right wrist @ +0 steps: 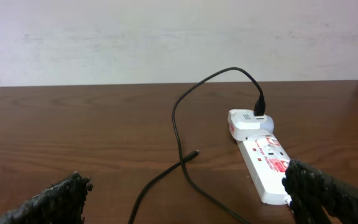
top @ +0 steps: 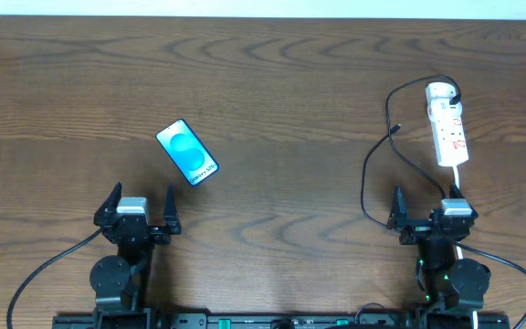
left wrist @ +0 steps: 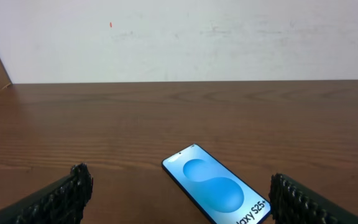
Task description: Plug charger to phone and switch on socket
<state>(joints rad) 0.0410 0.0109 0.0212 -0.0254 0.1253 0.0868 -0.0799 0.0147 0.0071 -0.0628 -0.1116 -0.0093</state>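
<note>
Left gripper (top: 142, 195) sits raised at the near edge, jaws spread wide on nothing; the phone (top: 187, 152) lies flat and skewed just beyond it, with bare table (top: 281, 82) on every side. Right gripper (top: 425, 203) likewise gapes empty. The socket (top: 447, 123) lies far right, and the charger (right wrist: 174, 118) is plugged in at its far end. The cable loops left, loose tip on wood, well apart from the phone.

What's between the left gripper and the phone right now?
Nothing: only bare table lies between the open left gripper and the phone, clearest in the overhead view.
</note>
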